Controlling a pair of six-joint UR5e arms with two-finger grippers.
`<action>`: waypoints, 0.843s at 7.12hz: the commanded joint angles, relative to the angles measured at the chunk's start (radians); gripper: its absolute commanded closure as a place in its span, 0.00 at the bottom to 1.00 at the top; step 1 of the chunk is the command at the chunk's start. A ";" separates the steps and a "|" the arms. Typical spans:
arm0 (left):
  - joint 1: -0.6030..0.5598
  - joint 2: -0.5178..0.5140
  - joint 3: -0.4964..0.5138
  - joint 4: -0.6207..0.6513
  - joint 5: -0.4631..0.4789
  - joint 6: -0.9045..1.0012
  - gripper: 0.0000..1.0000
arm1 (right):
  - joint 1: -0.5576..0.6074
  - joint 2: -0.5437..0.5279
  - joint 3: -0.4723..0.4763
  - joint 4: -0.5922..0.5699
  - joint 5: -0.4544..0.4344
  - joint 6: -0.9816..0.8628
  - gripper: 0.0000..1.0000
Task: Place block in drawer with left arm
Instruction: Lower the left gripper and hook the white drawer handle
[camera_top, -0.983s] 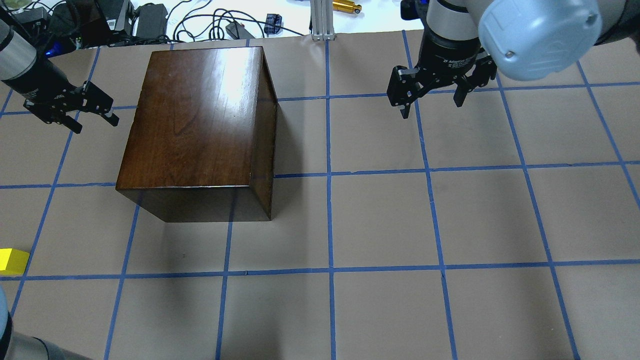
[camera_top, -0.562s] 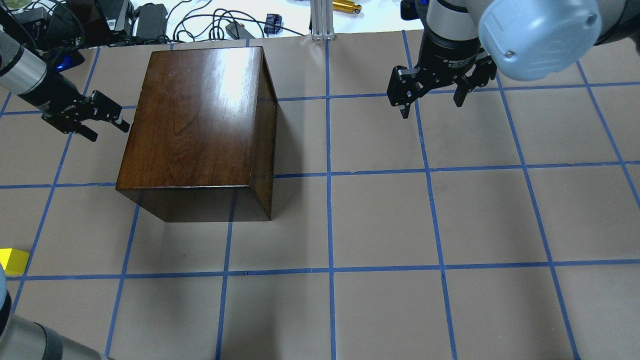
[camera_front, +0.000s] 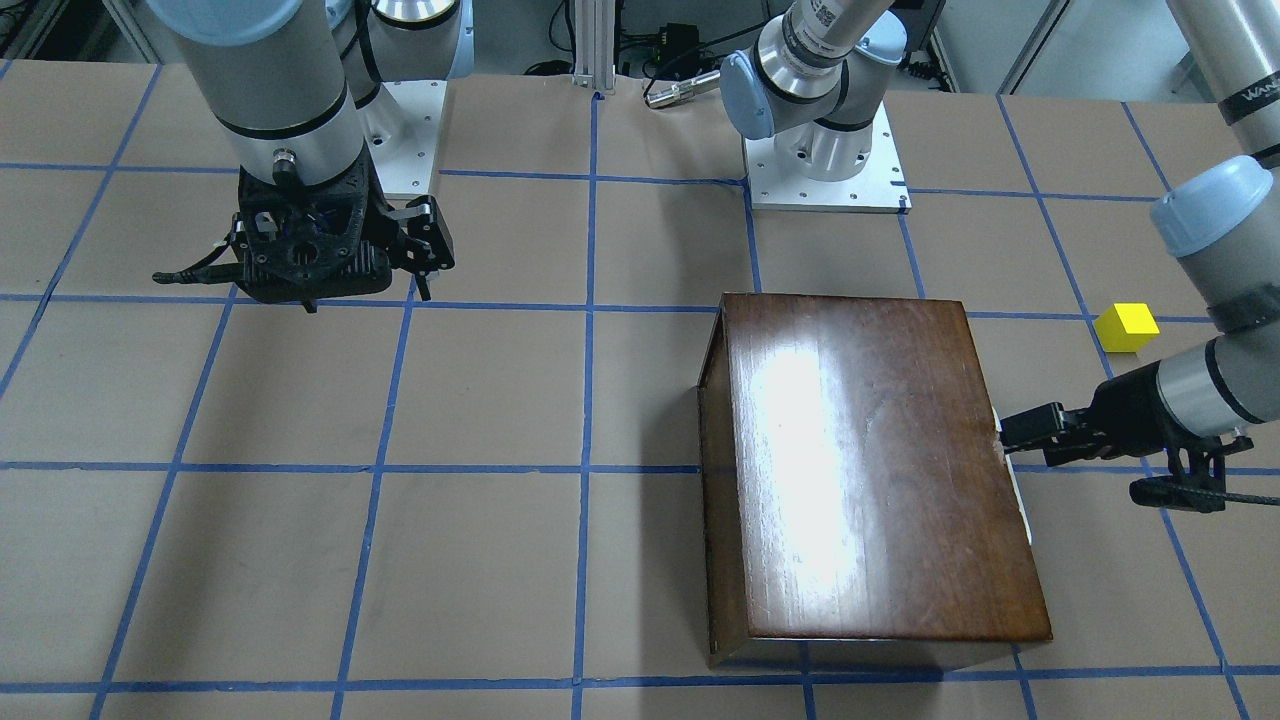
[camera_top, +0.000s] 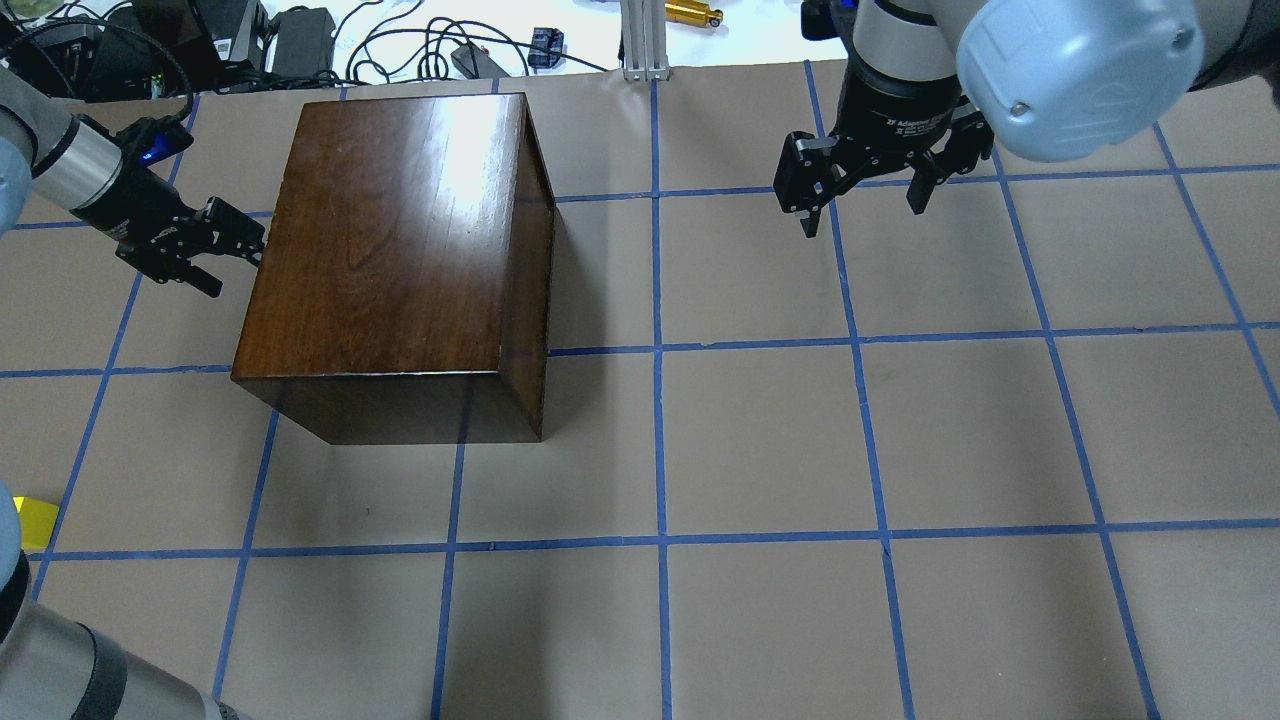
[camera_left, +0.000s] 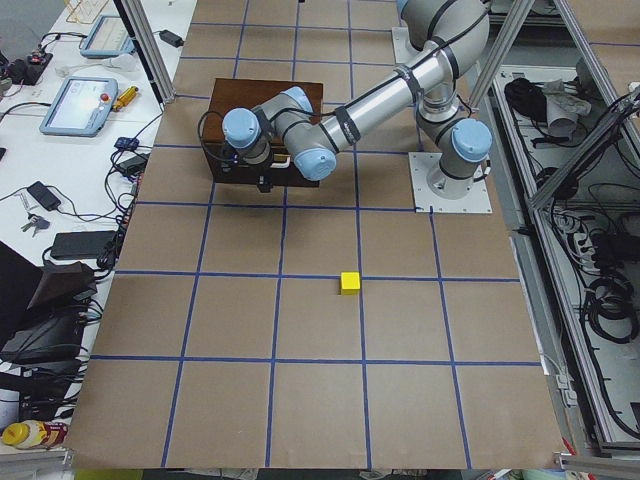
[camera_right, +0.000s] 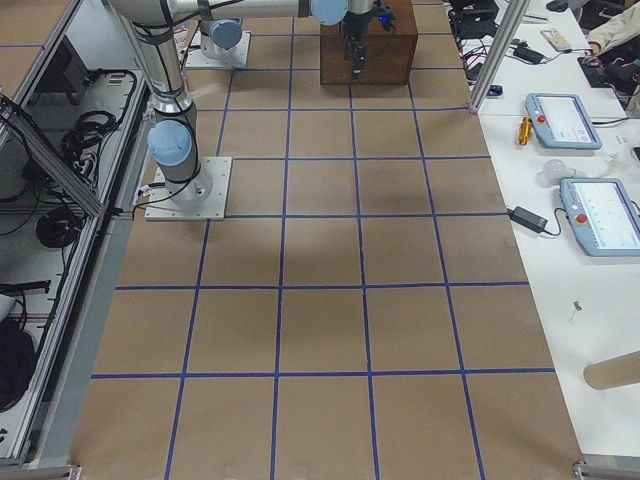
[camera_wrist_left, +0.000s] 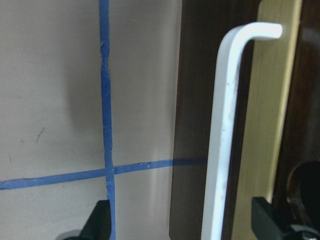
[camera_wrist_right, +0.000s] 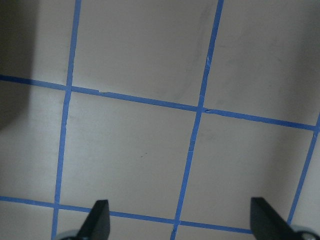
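The glossy dark-brown box (camera_top: 390, 230) stands left of centre on the table. It also shows in the front view (camera_front: 870, 470). Its drawer front (camera_wrist_left: 192, 100) faces my left gripper and looks closed. The white handle (camera_wrist_left: 222, 150) stands between the open jaws in the left wrist view. My left gripper (camera_top: 235, 250) is open and empty at the box's left face, with its blue light on. The yellow block (camera_front: 1127, 327) lies on the table apart from the box. My left arm partly hides the block overhead (camera_top: 30, 522). My right gripper (camera_top: 860, 215) is open and empty above the table at the far right.
Cables and power bricks (camera_top: 300, 40) lie beyond the table's far edge. An aluminium post (camera_top: 645, 40) stands at the back centre. Blue tape lines grid the brown table (camera_top: 760, 440). Tablets (camera_left: 85, 105) lie on the side bench.
My left gripper has moved right, up to the box's left face. My left arm's elbow now covers more of the yellow block. The right arm has not moved.
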 joint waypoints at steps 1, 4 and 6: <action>-0.001 -0.026 0.000 0.015 -0.008 -0.002 0.00 | 0.000 0.000 0.000 0.000 0.000 -0.001 0.00; -0.001 -0.040 0.001 0.017 -0.013 -0.002 0.00 | 0.000 0.000 0.000 0.000 0.000 0.000 0.00; 0.001 -0.052 0.001 0.030 -0.013 0.000 0.00 | 0.000 0.000 0.000 0.000 0.000 0.000 0.00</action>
